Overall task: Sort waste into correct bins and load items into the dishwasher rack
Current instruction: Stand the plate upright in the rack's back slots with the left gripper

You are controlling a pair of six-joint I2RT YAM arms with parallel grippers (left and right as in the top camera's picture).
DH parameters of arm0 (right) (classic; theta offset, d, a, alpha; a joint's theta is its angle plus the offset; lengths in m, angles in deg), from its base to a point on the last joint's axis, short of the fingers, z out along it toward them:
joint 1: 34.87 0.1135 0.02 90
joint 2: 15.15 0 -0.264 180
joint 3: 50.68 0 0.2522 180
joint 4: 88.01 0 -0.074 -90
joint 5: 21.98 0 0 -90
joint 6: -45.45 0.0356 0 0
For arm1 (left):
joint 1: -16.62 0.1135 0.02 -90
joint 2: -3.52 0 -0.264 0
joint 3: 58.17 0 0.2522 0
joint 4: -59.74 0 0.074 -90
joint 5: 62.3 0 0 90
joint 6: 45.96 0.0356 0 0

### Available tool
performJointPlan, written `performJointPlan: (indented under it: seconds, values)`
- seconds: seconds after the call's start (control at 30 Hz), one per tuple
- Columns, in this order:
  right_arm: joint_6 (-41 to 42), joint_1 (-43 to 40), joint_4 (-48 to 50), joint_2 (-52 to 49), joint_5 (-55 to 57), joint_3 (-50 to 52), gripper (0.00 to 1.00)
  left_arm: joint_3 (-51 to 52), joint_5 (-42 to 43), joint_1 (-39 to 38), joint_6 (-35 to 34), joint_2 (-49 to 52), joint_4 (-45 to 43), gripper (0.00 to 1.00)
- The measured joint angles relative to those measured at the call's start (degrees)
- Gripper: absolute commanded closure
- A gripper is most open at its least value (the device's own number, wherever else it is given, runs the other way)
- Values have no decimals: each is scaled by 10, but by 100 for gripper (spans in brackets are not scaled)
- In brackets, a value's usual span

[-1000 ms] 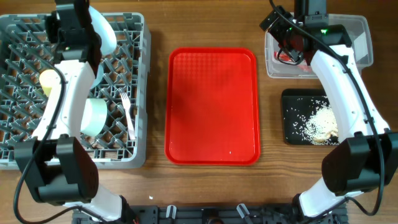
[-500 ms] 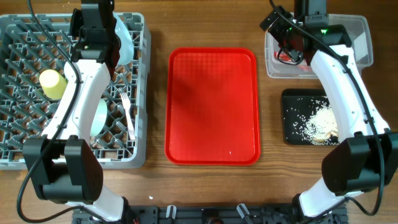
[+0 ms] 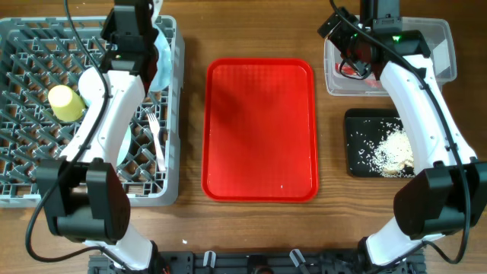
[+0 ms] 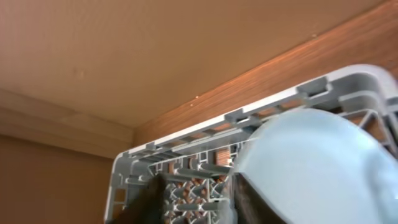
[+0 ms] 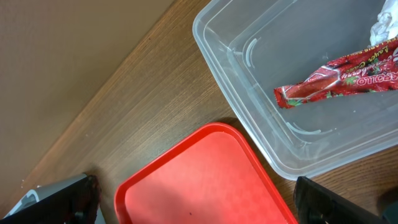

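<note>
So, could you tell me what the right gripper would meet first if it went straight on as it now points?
Most likely the corner of the red tray, which sits between the open fingers of the right gripper in the wrist view. The clear tub lies beside that line; depth is unclear.

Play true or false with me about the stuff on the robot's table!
1. The red wrapper lies inside the clear tub. True.
2. The rice scraps are in the black tray. True.
3. The yellow cup sits in the black tray. False: it is in the grey rack.
4. The white fork lies in the clear tub. False: it lies in the grey rack.
5. The right gripper grips the red wrapper. False: it is open and holds nothing.
</note>
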Motion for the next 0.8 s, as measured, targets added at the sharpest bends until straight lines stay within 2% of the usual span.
performJointPlan:
  seconds: [0.13, 0.23, 0.3, 0.37, 0.5, 0.57, 0.6, 0.67, 0.8]
  values:
    - [0, 0, 0, 0, 0, 0, 0, 0, 1, -3, -11, 0, 0, 48]
    - [0, 0, 0, 0, 0, 0, 0, 0, 1, -3, -14, 0, 0, 37]
    - [0, 0, 0, 0, 0, 0, 0, 0, 1, -4, -23, 0, 0, 33]
    - [0, 0, 0, 0, 0, 0, 0, 0, 1, -9, -46, -1, -2, 32]
    - [0, 0, 0, 0, 0, 0, 0, 0, 1, -16, -93, -22, -4, 19]
    - [0, 0, 0, 0, 0, 0, 0, 0, 2, -17, -127, -47, -4, 4]
    - [0, 0, 0, 0, 0, 0, 0, 0, 2, -17, -151, -68, 1, 0]
    - [0, 0, 0, 0, 0, 0, 0, 0, 4, -17, -198, -107, 17, 0]
    - [0, 0, 0, 0, 0, 0, 0, -9, 4, -20, -347, -228, 164, 0]
